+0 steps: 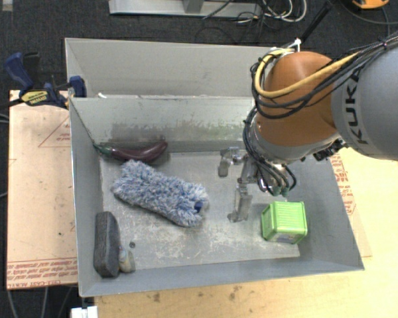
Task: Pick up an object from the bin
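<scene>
- The hand (230, 194) hangs low in the bin (186, 114), its 2 fingers (239, 204) spread pretty wide apart with nothing between them, just bare grey floor underneath.
- Closest thing to it is the green box (284, 220), a small lime-coloured cube-ish carton with ribbed sides. The hand sits just left of the green box, near it but not touching as far as I can see.
- The arm's orange cover (298, 105) with its yellow cables is above the green box, toward the back wall.
- Further left of the green box, past the hand, there's a fluffy blue duster (160, 194) lying slantwise on the floor, with its near end a little way from the lower finger.
- Up and left of the green box, right against the foot of the back wall, lies a dark purple eggplant (136, 152).
- Way off to the left of the green box, by the bin's left wall, lies a dark grey block (106, 244), lengthwise along that wall, with a small pale lump (127, 264) touching its lower end.
</scene>
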Controlling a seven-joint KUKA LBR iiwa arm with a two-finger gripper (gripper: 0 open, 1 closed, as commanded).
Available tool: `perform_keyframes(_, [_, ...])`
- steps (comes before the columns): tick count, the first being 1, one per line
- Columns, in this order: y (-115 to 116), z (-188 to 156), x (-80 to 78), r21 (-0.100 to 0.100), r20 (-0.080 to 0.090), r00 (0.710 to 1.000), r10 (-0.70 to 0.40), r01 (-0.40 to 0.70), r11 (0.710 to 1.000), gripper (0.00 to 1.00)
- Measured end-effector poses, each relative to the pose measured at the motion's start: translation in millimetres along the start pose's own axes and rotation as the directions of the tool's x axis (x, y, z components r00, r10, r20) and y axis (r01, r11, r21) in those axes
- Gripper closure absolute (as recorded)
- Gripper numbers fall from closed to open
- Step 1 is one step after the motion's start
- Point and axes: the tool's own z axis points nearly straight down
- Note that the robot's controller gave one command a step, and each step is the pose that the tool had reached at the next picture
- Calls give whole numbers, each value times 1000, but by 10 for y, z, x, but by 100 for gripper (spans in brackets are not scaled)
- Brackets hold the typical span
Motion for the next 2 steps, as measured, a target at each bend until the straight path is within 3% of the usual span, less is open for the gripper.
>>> perform_keyframes(1, [-2,-39,-15,0,8,1000,1,-1,1000,0])
perform_keyframes(2, [221,312,98,1,15,999,-52,52,999,0])
